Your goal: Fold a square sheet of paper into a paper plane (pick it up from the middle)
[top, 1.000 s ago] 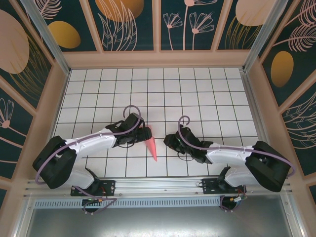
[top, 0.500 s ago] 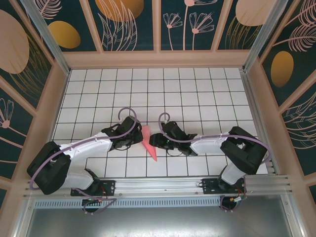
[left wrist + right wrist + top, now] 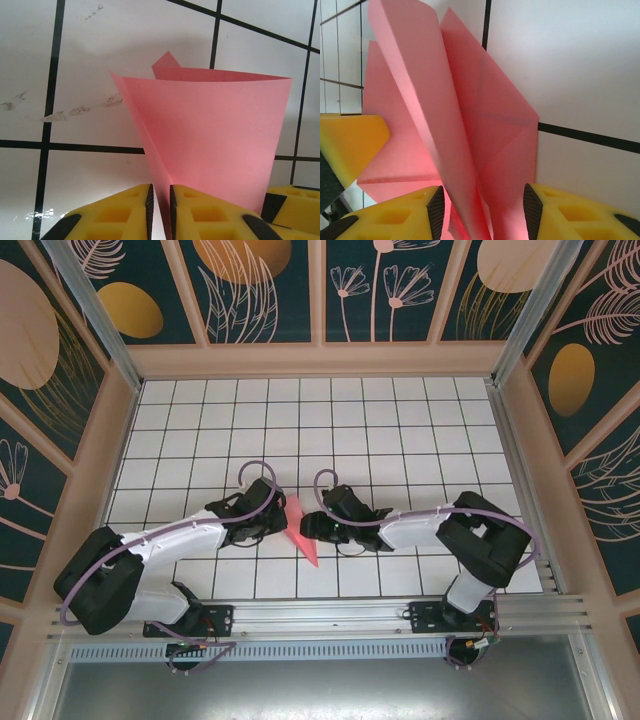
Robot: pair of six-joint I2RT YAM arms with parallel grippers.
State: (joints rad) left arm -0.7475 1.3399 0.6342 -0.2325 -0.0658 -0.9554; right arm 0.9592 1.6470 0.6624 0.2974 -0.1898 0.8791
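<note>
left end effector [image 3: 160,201] tight on paper plane [image 3: 215,145]

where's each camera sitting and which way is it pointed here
Top external: above and behind the bases, looking down at the table; both arms show, meeting at the plane.
Left wrist: on the left arm, looking along the left gripper, shut on the plane's fold.
Right wrist: on the right arm, looking along the right gripper, jaws apart around the plane.
Shared: both wrist views see the plane; the right one also catches a left finger.
</note>
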